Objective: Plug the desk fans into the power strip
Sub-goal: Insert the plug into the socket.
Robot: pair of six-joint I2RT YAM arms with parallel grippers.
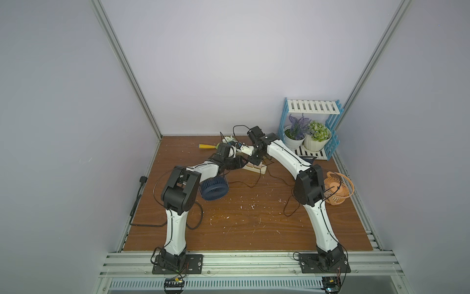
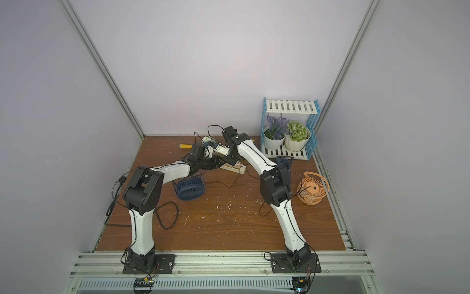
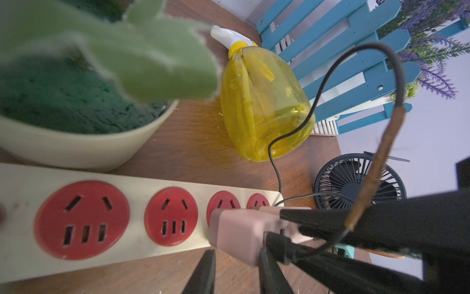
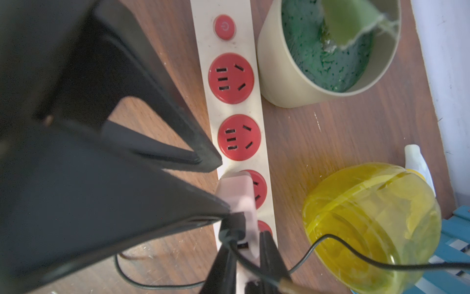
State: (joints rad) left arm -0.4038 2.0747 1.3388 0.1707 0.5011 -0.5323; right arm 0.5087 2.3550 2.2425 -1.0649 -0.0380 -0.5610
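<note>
The cream power strip (image 1: 255, 168) (image 2: 235, 168) (image 3: 138, 184) (image 4: 203, 45) lies at the back of the table, red sockets up. A pink plug adapter (image 3: 236, 229) (image 4: 237, 193) sits over its third socket, and its prongs are hidden. A black USB plug (image 4: 234, 225) with a thin cable is in the adapter. My left gripper (image 3: 235, 254) (image 4: 221, 187) is open beside the adapter's body. My right gripper (image 4: 245, 241) (image 3: 277, 225) is shut on its rear end. A dark blue desk fan (image 1: 213, 189) (image 2: 190, 188) lies under my left arm.
A cream plant pot (image 3: 76, 150) (image 4: 279, 86) and a yellow spray bottle (image 3: 262, 101) (image 4: 368, 229) stand just behind the strip. A blue-and-white shelf (image 1: 312, 109) holds two potted plants. An orange fan (image 1: 337, 189) and a second dark fan (image 3: 356, 183) sit on the right.
</note>
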